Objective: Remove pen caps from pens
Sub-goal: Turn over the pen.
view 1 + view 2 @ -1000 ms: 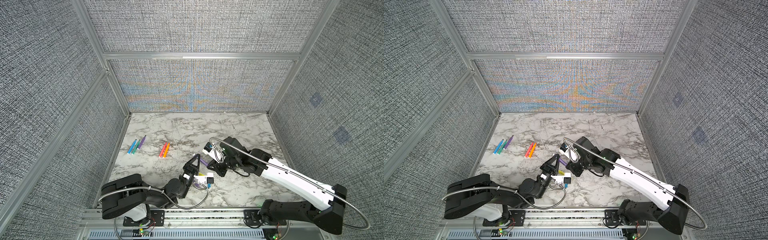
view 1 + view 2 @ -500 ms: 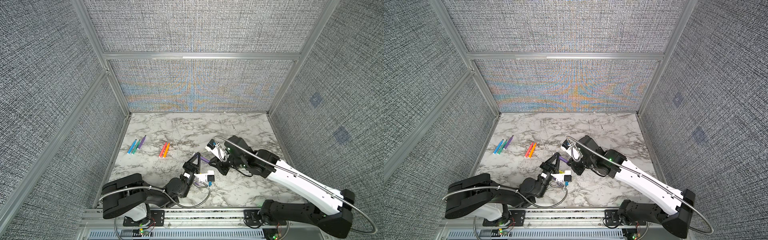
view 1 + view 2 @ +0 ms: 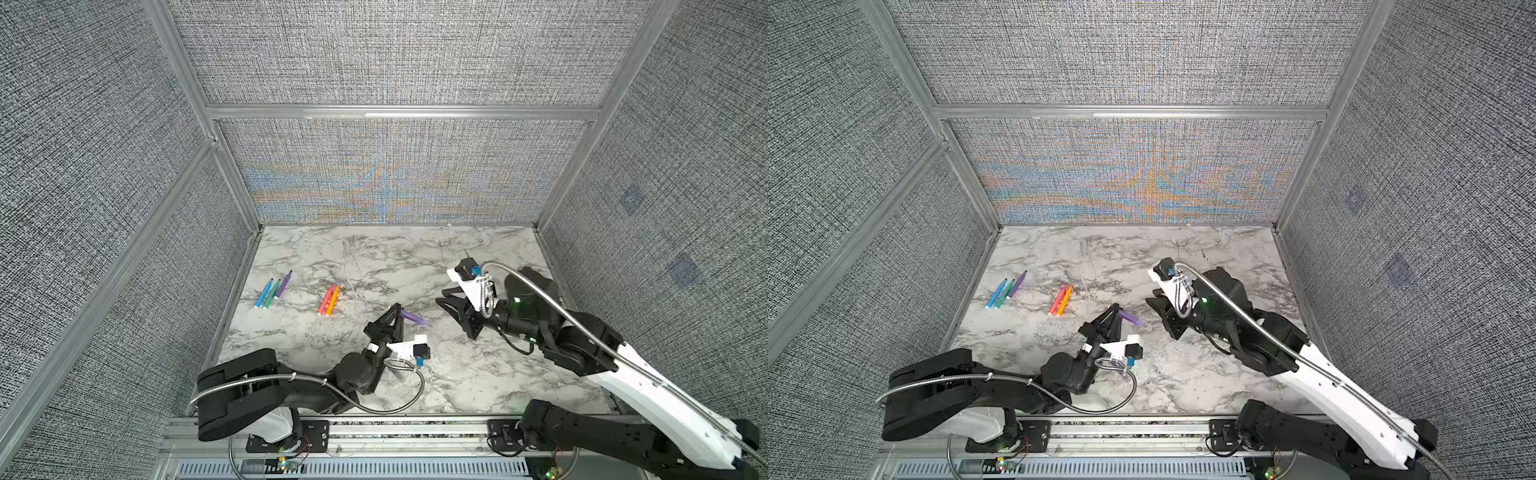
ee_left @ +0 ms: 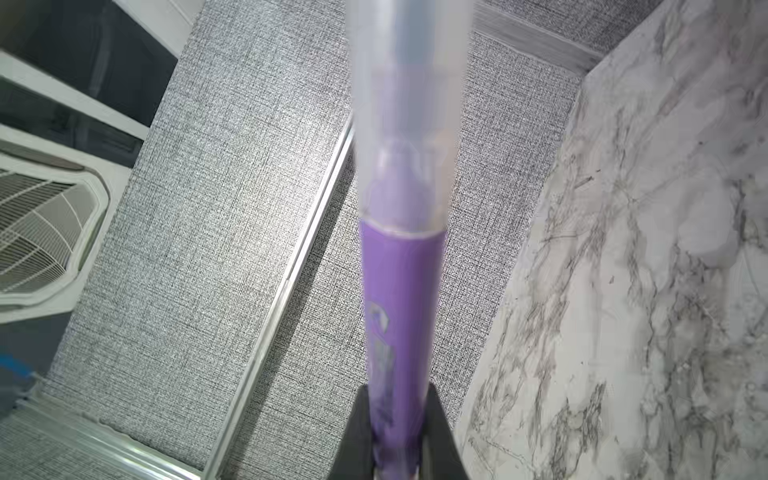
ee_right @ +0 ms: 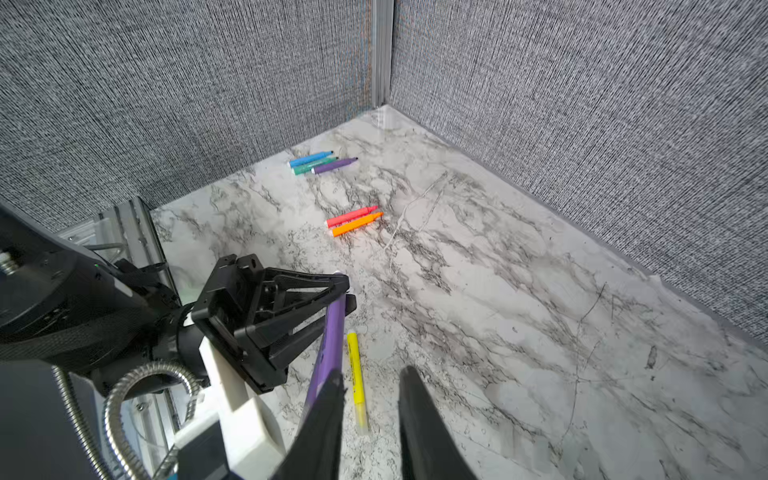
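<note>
left gripper [image 3: 397,311] is clamped on the barrel of a purple pen [image 3: 412,318], held just above the marble table [image 3: 457,374] near its middle. the pen's clear cap [image 4: 405,124] is still seated over the tip, as the left wrist view shows. right gripper [image 5: 374,372] hangs off the pen's capped end, jaws apart w/ nothing btwn them.

step in hand, by the look of it: the cap pull on this pen, not yet done. next move calls for the right arm to come back in line w/ the pen, close on the clear cap only and not the purple barrel, then pull straight along the pen's axis while the left grip holds firm.

a yellow pen [image 5: 356,374] lies on the table under the held one and appears still capped. three pens [image 3: 274,291] and a red-orange pair [image 3: 329,299] lie toward the left wall, tips bare, prob. already done.

vs. a second ago: the right gripper was right at the capped end, close beside the left gripper, jaws near shut. it has since drawn back to well apart and opened. the pen has not left the left grip.
</note>
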Robot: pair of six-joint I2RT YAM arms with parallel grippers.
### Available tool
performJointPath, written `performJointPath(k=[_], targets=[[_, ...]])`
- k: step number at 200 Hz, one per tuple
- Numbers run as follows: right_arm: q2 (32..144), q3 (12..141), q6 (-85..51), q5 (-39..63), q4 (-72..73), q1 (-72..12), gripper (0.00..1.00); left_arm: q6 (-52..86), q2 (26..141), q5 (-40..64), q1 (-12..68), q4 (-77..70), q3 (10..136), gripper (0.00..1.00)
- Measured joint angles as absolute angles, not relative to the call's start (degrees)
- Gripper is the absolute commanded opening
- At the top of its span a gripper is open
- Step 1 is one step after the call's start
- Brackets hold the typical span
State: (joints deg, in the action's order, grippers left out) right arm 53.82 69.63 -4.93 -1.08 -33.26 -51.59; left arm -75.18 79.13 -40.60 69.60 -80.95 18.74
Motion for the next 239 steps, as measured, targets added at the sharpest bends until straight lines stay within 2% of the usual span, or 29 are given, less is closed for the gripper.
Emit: performJointPath(k=[19, 33, 57, 78, 123, 163, 239], targets=[[50.5, 66.2, -4.9, -1.8, -30.9, -51.6, 0.38, -65.4, 67.2, -35.8, 68.6, -71.5, 17.6, 0.00], [48.4, 63.0, -4.8, -2.4, -29.2, -51.6, 0.41, -54.1, 55.0, -25.8, 64.4, -57.2, 19.5, 0.00], [45.8, 58.4, -3.7, -1.4, -25.3, -51.6, 0.37, -36.9, 37.4, -8.3, 55.4, -41.7, 20.4, 0.02], [45.9, 55.9, -1.4, 3.9, -21.0, -51.6, 0.36, -28.3, 30.1, 2.7, 52.8, -29.5, 22.1, 0.03], [50.8, 53.7, 3.6, 13.7, -12.9, -57.7, 0.37, -19.0, 30.0, 12.3, 50.9, -16.4, 24.8, 0.02], [53.1, 55.2, 7.0, 14.5, -5.9, -62.5, 0.38, -15.0, 33.4, 17.2, 47.9, -12.6, 25.5, 0.01], [60.1, 59.9, 8.8, 13.0, -2.1, -63.7, 0.38, -12.3, 32.4, 21.2, 46.0, -12.5, 25.0, 0.01]])
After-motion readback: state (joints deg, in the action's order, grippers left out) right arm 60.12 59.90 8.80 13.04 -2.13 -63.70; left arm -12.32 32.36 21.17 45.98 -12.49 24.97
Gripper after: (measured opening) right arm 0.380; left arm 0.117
